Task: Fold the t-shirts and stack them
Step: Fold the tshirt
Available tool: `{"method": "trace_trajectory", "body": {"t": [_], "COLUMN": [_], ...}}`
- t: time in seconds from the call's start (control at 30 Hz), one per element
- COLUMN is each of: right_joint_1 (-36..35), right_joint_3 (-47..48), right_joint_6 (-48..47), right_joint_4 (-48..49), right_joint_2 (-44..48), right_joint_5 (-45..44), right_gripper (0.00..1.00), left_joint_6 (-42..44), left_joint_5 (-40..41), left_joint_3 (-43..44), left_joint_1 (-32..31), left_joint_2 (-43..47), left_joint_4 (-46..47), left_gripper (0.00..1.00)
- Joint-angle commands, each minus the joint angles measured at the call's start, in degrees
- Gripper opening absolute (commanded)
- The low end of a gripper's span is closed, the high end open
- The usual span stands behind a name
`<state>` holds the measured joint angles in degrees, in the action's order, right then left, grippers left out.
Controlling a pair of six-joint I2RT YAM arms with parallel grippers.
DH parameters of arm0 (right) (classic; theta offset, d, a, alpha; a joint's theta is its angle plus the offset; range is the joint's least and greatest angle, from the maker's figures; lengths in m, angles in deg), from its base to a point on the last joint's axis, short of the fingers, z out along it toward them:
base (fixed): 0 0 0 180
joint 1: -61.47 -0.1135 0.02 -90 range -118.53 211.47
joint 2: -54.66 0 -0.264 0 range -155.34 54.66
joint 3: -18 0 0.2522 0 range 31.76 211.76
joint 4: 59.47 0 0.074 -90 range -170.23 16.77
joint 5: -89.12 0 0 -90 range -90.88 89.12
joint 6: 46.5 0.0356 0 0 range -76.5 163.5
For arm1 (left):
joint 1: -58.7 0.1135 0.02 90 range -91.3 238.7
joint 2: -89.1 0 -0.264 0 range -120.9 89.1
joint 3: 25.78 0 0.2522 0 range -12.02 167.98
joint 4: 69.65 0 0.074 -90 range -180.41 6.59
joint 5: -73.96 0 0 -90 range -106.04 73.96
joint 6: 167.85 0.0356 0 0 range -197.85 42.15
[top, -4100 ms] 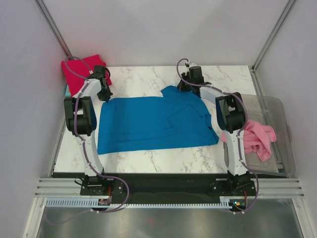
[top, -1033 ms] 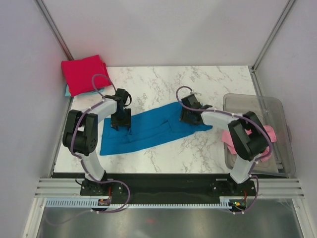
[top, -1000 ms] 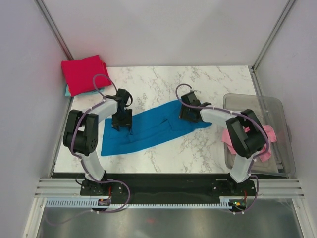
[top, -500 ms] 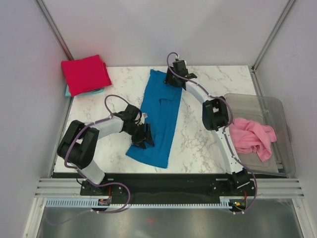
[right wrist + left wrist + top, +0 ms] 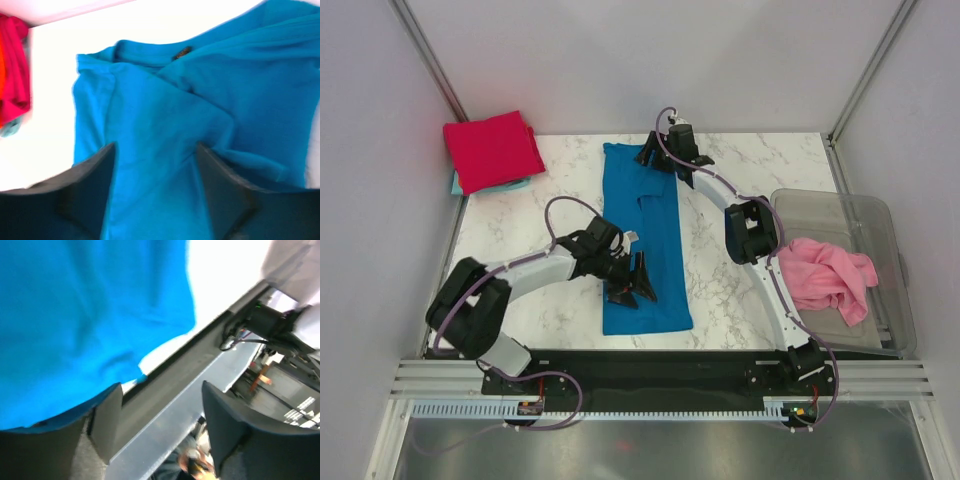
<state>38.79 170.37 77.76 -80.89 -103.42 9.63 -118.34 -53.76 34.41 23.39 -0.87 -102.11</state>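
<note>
The bright blue t-shirt (image 5: 645, 235) lies folded into a long strip running from the far middle of the table to its near edge. My left gripper (image 5: 638, 282) stands open at the strip's near end. In the left wrist view its jaws (image 5: 160, 425) hold nothing, and the blue cloth (image 5: 85, 320) lies just beside the left finger. My right gripper (image 5: 653, 156) is open over the collar end; blue cloth (image 5: 150, 125) lies flat under its spread jaws (image 5: 155, 187). The crimson red shirt (image 5: 492, 148) sits folded at the far left on a pale teal one (image 5: 458, 185). The pink shirt (image 5: 832, 277) lies crumpled in the tub.
A clear plastic tub (image 5: 885, 225) stands at the table's right edge. Grey walls and metal posts close in the back and sides. The black rail with the arm bases (image 5: 650, 375) runs along the near edge, close to the shirt's near end.
The blue strip has swung: its near end went right and its far end went left. My left gripper moved right and toward the table's near edge. Both grippers' jaws have widened.
</note>
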Motion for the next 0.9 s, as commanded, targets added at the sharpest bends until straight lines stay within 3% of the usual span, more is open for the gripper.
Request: {"method": "trace_trajectory", "body": {"t": [0.0, 0.1, 0.2, 0.27, 0.37, 0.43, 0.47, 0.5, 0.57, 0.6, 0.7, 0.87], "right_joint_1": [-0.3, -0.2, 0.3, 0.2, -0.3, -1.0, -2.1, -2.6, -5.0, -5.8, -10.0, -18.4], "right_joint_3": [-2.2, -0.6, -2.7, -8.9, -24.1, -39.3, -44.9, -55.9, -67.1, -77.7, -95.3, -112.7], "right_joint_6": [-1.7, -3.2, -5.3, -7.0, -7.6, -7.1, -6.1, -5.2, -0.3, 2.1, 9.8, 21.7], "right_joint_4": [-3.8, -4.4, -5.4, -6.2, -6.8, -7.1, -7.2, -7.5, -7.6, -7.5, -6.4, -3.7], "right_joint_2": [-0.8, 3.3, 11.2, 20.1, 35.5, 44.0, 52.8, 57.0, 69.4, 73.3, 87.1, 103.5], "right_joint_5": [2.9, 4.7, 4.6, 3.4, -0.7, -4.3, -5.6, -7.3, -11.5, -12.1, -13.3, -13.6], "right_gripper": [0.80, 0.95, 0.98, 0.98, 0.98, 0.98, 0.98, 0.98, 0.98, 0.96, 0.85, 0.60], "left_joint_6": [0.2, 3.7, 5.0, 3.7, 1.3, -1.1, -1.9, -2.6, -4.2, -4.6, -5.7, -8.4], "left_joint_5": [4.3, 12.3, 20.6, 23.5, 23.1, 23.1, 23.4, 23.6, 24.8, 25.1, 26.3, 25.7], "left_joint_3": [7.9, 11.2, 10.0, 7.9, 1.9, -2.6, -5.6, -7.0, -10.6, -11.6, -14.7, -17.5], "left_joint_1": [-1.0, -1.0, -0.9, -0.9, -0.9, -0.9, -0.9, -0.9, -0.9, -0.9, -0.9, -0.9], "left_joint_2": [12.5, 19.2, 23.9, 28.1, 32.1, 33.9, 36.5, 37.8, 41.9, 43.1, 46.0, 46.1], "left_joint_4": [-7.8, -15.3, -18.9, -19.3, -19.1, -18.7, -18.4, -18.1, -17.9, -17.8, -17.5, -15.2], "left_gripper": [0.74, 0.84, 0.98, 1.00, 1.00, 0.97, 0.94, 0.92, 0.90, 0.88, 0.83, 0.76]}}
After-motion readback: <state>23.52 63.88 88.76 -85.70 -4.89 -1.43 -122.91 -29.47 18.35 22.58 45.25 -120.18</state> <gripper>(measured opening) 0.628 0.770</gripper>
